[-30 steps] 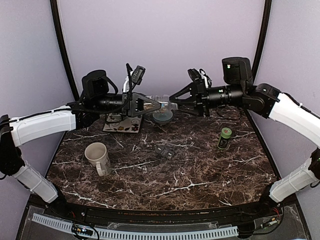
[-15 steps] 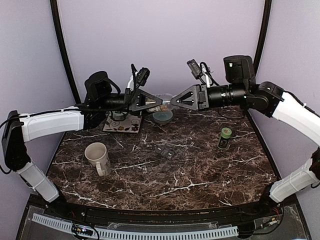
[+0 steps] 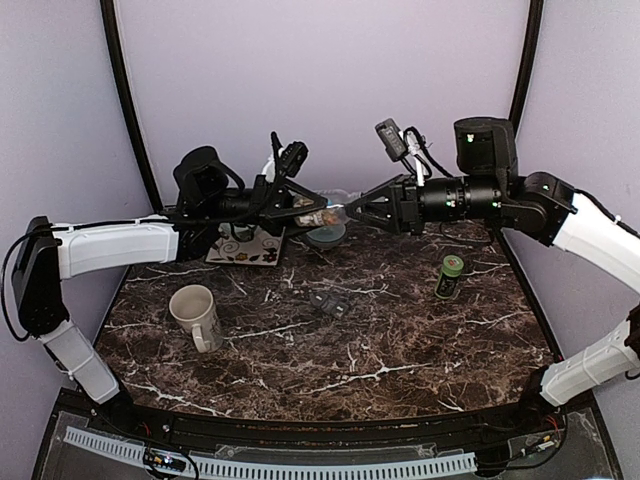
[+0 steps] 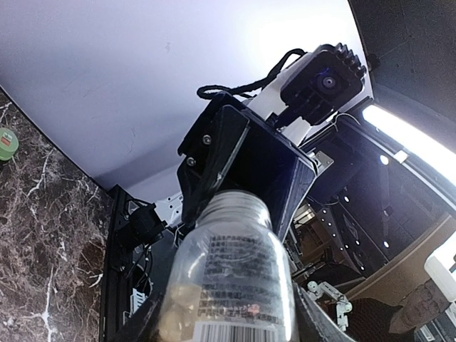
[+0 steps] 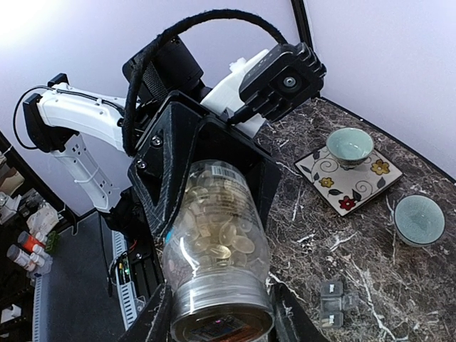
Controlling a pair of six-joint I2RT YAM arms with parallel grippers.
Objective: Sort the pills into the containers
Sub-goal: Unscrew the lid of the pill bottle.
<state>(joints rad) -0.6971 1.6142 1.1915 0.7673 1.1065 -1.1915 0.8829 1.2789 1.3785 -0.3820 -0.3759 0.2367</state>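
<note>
A clear pill bottle [image 3: 324,213], partly filled with pale round pills [image 5: 221,228], hangs level in the air above the back of the table, between both grippers. My left gripper [image 3: 316,212] is shut on the bottle's body [image 4: 228,271]; its jaws flank the base end at the bottom of the left wrist view. My right gripper [image 3: 350,212] is shut on the bottle's neck end [image 5: 222,303], one finger on each side. I cannot tell whether a cap is on. A teal bowl [image 3: 326,235] sits under the bottle, and another [image 5: 349,144] stands on a floral tile [image 3: 248,248].
A cream mug [image 3: 195,312] stands at the left. A small green-capped bottle [image 3: 449,275] stands at the right. A small dark compartment box [image 3: 328,303] lies near the middle of the marble table [image 3: 400,350]. Purple walls close the back and sides.
Both arms have kept the bottle at the same height. The right wrist has rolled about the bottle's axis while still shut on the neck end. The left grip is unchanged.
</note>
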